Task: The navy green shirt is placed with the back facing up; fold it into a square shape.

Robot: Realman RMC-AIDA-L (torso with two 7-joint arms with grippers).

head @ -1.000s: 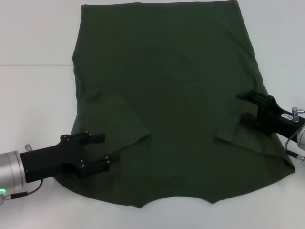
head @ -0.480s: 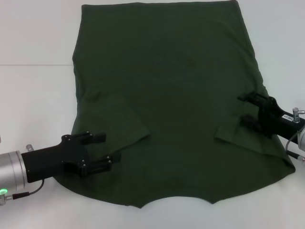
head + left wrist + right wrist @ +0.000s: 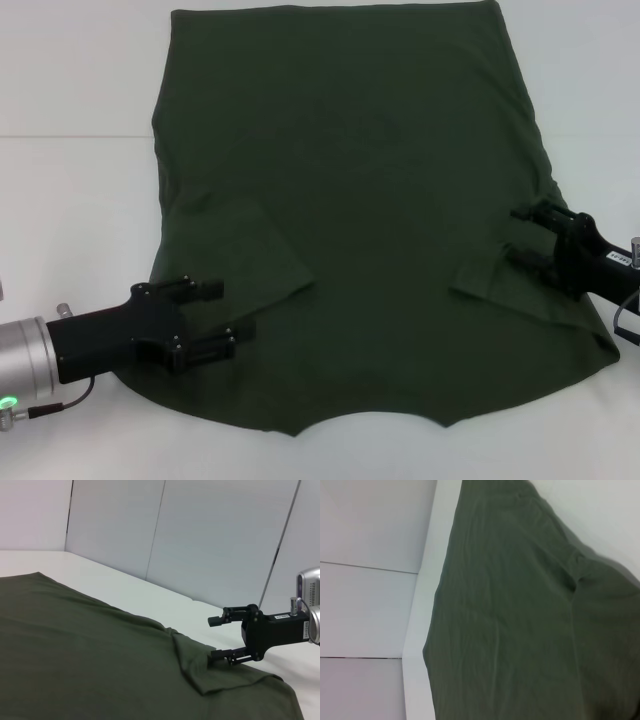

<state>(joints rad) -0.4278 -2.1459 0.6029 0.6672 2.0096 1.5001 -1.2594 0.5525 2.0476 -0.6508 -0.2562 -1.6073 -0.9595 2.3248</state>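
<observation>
The navy green shirt [image 3: 350, 180] lies flat, plain side up, on the white table, with both sleeves folded inward onto the body. My left gripper [image 3: 230, 310] is open and empty, low over the shirt's near left part beside the folded left sleeve [image 3: 250, 250]. My right gripper [image 3: 514, 233] is open and empty at the shirt's right edge, by the folded right sleeve [image 3: 500, 285]. The left wrist view shows the shirt [image 3: 75, 645] and the right gripper [image 3: 213, 638] open at its far edge. The right wrist view shows the shirt, the table and wall panels.
The white table [image 3: 70, 200] runs bare to the left and right of the shirt. A seam line [image 3: 70, 135] crosses the table at the far left. Pale wall panels [image 3: 210, 540] stand behind the table.
My right gripper has drawn back a little to the right, away from the shirt's middle. My left gripper has hardly moved. The shirt lies as before.
</observation>
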